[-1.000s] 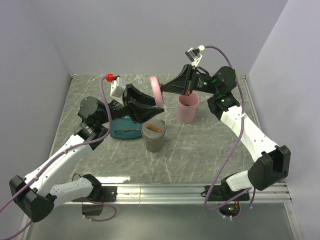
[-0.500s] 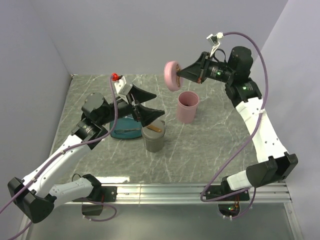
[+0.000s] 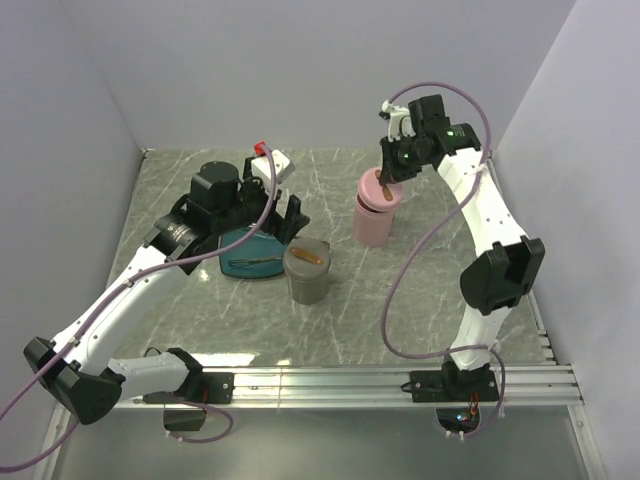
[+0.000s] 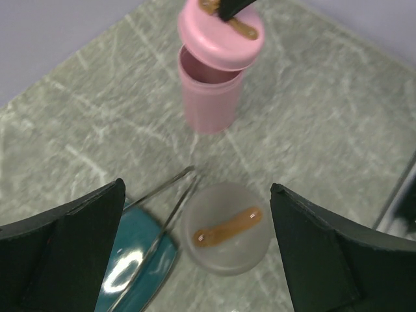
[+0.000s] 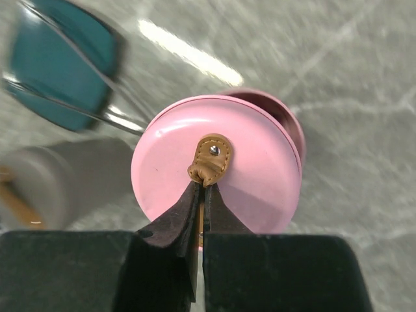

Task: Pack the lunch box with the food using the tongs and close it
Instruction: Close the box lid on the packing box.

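On the grey table point(image 3: 400, 290), the right gripper point(image 5: 201, 195) pinches the lid point(image 5: 253, 188) by its strap point(image 5: 209, 159), seemingly off-centre over the cup point(image 4: 208, 107); centre it before lowering. Left gripper point(image 4: 198, 192) spread, empty.

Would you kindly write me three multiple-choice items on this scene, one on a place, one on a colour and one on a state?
1. Where do the tongs lie?
A. On the teal plate
B. Inside the pink container
C. In the left gripper's grasp

2. What colour is the lid that the right gripper holds by its strap?
A. Grey
B. Teal
C. Pink

3. How does the left gripper stand?
A. Shut on the tongs
B. Open, holding nothing
C. Shut on the plate

Answers: 1 A, the tongs rest across the plate; 2 C, the held lid is pink; 3 B, its fingers stand wide apart with nothing between them.
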`<state>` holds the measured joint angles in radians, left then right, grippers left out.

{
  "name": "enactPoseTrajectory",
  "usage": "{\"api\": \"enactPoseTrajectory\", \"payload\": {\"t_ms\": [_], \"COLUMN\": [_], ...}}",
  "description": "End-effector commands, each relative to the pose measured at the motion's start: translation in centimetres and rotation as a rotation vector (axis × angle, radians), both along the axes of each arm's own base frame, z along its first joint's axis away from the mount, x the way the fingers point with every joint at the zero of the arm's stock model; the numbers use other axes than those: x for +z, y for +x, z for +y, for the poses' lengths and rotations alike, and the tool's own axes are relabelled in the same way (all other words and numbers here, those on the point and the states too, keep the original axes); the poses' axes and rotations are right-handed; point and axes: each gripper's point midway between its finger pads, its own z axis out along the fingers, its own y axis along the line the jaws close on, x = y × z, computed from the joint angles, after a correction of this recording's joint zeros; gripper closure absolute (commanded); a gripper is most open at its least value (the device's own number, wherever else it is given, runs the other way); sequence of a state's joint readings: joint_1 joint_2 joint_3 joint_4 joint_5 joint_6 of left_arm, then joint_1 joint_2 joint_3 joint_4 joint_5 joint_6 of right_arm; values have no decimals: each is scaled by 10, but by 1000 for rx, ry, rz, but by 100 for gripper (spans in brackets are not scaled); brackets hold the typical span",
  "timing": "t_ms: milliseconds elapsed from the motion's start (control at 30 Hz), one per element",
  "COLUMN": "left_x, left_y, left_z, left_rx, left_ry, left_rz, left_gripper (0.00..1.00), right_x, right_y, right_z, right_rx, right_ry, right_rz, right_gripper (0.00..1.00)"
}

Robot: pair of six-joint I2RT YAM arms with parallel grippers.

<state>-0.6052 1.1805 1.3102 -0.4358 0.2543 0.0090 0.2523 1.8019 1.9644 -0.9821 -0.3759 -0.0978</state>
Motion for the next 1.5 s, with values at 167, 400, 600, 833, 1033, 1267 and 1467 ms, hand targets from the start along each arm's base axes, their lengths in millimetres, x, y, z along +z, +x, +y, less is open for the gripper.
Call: {"api": "enactPoseTrajectory", "payload": {"t_ms": [167, 400, 600, 833, 1033, 1267, 1467], "left_x": [-20, -32, -33, -34, -35, -40, -39], "left_y": [11, 14, 14, 12, 11, 11, 11], "left_z": [36, 38, 36, 37, 38, 39, 39], "left_rx": [108, 120, 113, 111, 111, 114, 111], "left_ry": [129, 138, 127, 118, 109, 108, 98], "left_rz": [-56, -13, -3, 7, 13, 22, 24], "left_gripper": [1, 1, 1, 1, 1, 1, 1], "right_x": [-4, -14, -25, -44, -58, -66, -64], "right_y": [17, 24, 26, 34, 32, 19, 14], "right_z": [-23, -9, -1, 1, 4, 6, 3], "right_rx": [3, 32, 50, 58, 73, 101, 107], "right_ry": [-177, -164, -174, -196, -193, -197, -204], "right_rz": [-30, -13, 6, 38, 79, 122, 127], "right_gripper": [100, 100, 100, 100, 100, 100, 100]}}
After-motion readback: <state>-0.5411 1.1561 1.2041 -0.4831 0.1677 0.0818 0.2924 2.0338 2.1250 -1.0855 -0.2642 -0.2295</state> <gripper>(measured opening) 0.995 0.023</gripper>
